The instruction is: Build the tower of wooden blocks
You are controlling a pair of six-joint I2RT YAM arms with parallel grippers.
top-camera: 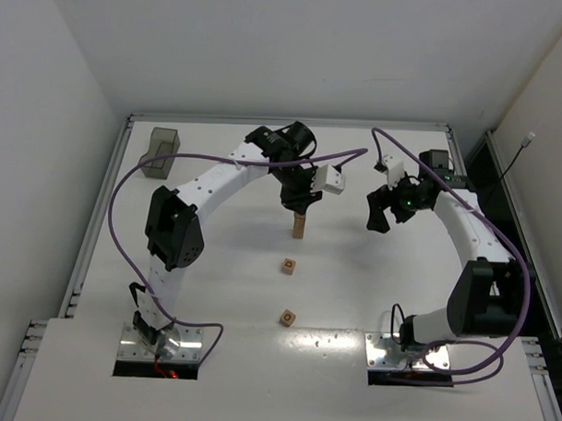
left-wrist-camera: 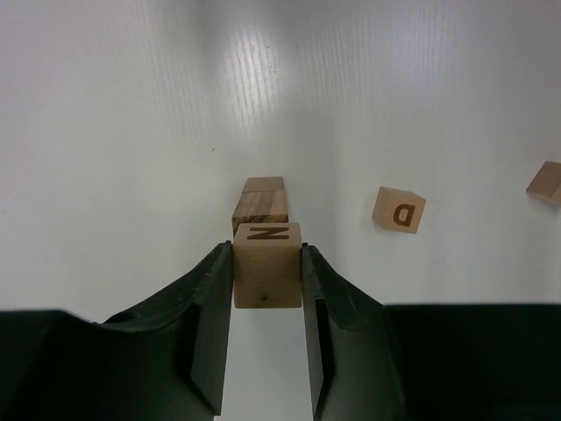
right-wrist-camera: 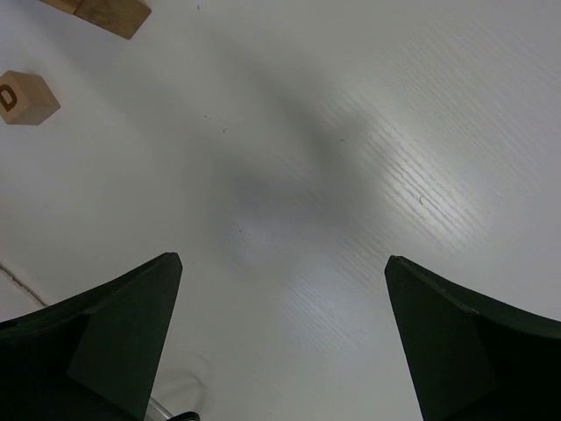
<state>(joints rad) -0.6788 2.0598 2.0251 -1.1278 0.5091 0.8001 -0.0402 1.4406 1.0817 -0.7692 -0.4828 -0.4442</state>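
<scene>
My left gripper [top-camera: 298,207] is shut on a wood block marked N [left-wrist-camera: 267,263], with a jaw pressed on each side. It holds the block right over the tower [top-camera: 299,228], a narrow column of tan blocks in the middle of the table. The tower's top blocks [left-wrist-camera: 261,203] show just beyond the held block; whether they touch I cannot tell. A loose block marked D [left-wrist-camera: 399,210] lies to the right, and also shows in the top view [top-camera: 288,265]. Another loose block [top-camera: 287,317] lies nearer the arm bases. My right gripper [top-camera: 382,212] is open and empty, to the right of the tower.
A translucent dark-grey bin [top-camera: 159,152] stands at the table's far left corner. The right wrist view shows bare white table under the open fingers [right-wrist-camera: 140,307], with the D block [right-wrist-camera: 26,96] and the tower's base [right-wrist-camera: 110,12] at its upper left.
</scene>
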